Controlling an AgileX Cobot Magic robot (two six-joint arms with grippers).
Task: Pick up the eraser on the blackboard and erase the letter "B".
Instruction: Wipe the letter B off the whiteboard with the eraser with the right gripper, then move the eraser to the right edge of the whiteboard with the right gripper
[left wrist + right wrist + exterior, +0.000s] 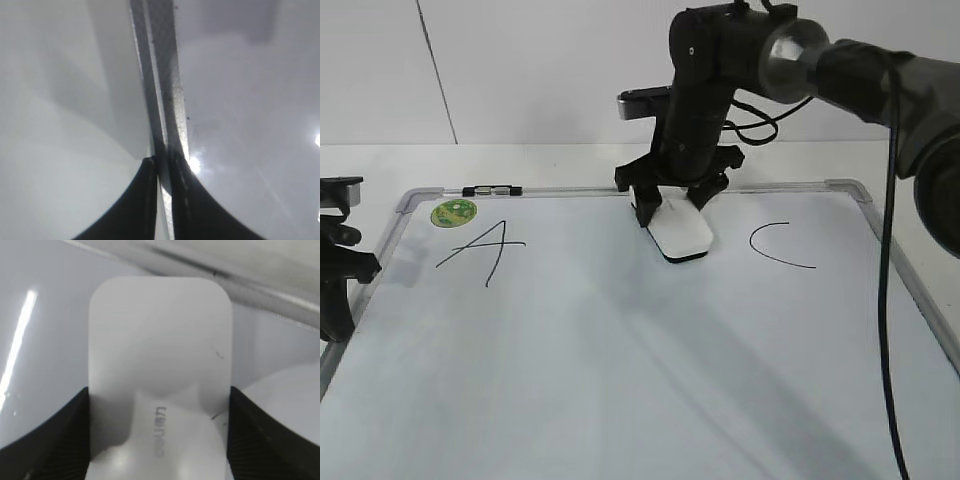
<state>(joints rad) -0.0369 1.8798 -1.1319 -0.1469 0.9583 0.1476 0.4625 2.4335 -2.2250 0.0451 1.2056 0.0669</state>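
Observation:
The white eraser (682, 235) lies flat on the blackboard (620, 380), near the top edge between the letters "A" and "C". My right gripper (670, 205) is shut on its far end, one finger on each long side. In the right wrist view the eraser (160, 355) fills the space between the two black fingers (160, 400). The letter "B" does not show anywhere; the board around the eraser is blank, and the part under it is hidden. My left gripper (335, 270) is shut and empty at the board's left edge, above the grey frame (165, 75).
The slanted "A" (480, 248) is at the upper left and the open "C" (775, 248) at the upper right. A round green sticker (453, 212) sits in the top left corner. A small black clip (492, 190) is on the top frame.

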